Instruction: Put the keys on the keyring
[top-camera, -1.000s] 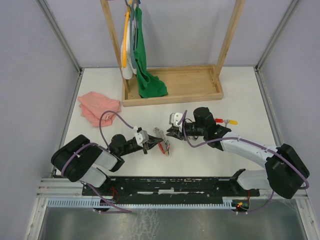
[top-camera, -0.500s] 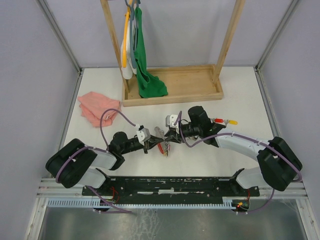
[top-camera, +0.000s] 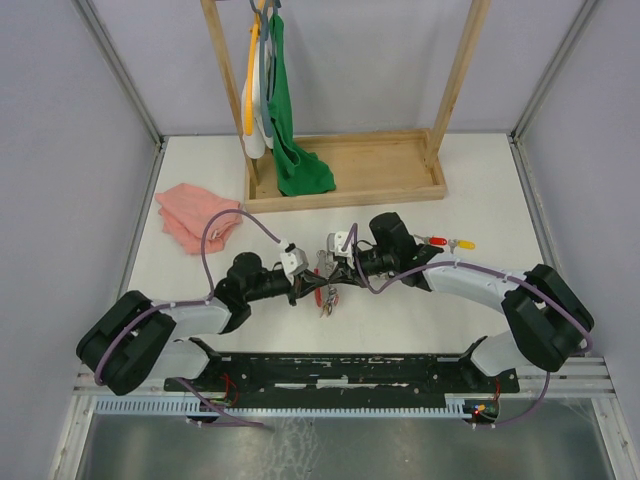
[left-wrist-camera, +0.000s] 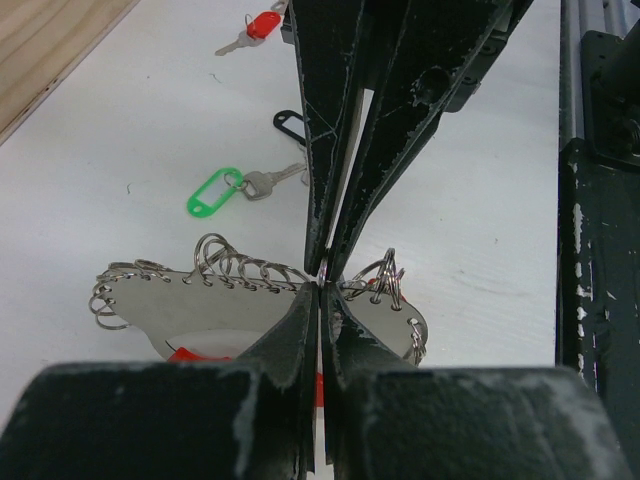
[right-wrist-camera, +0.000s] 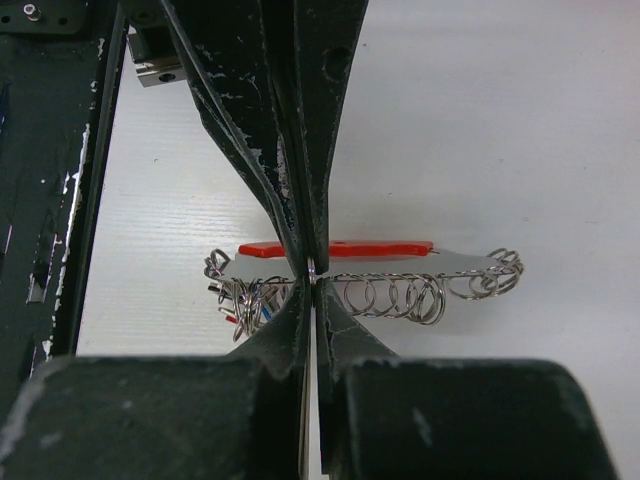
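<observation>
The keyring (top-camera: 325, 292) lies between the two arms at the table's middle. In the left wrist view it is a grey plate (left-wrist-camera: 200, 305) edged with several small wire rings, with a red part beneath. My left gripper (left-wrist-camera: 320, 285) is shut on its edge. My right gripper (right-wrist-camera: 312, 275) is shut on the same spot from the opposite side, so the fingertips meet. A bunch of small rings hangs on the keyring (right-wrist-camera: 400, 262) beside the jaws. A green-tagged key (left-wrist-camera: 215, 192), a black-tagged key (left-wrist-camera: 290, 122) and a red-tagged key (left-wrist-camera: 262, 22) lie loose beyond. A yellow-tagged key (top-camera: 463, 243) lies to the right.
A pink cloth (top-camera: 197, 215) lies at the left. A wooden tray with an upright frame (top-camera: 345, 185) stands at the back, with a green cloth (top-camera: 295, 150) hanging into it. A black rail (left-wrist-camera: 600, 200) runs along the near edge.
The right gripper has moved down a little and closed on the keyring. The left gripper has stayed in about the same place. Both sets of fingertips now meet at the keyring's edge.
</observation>
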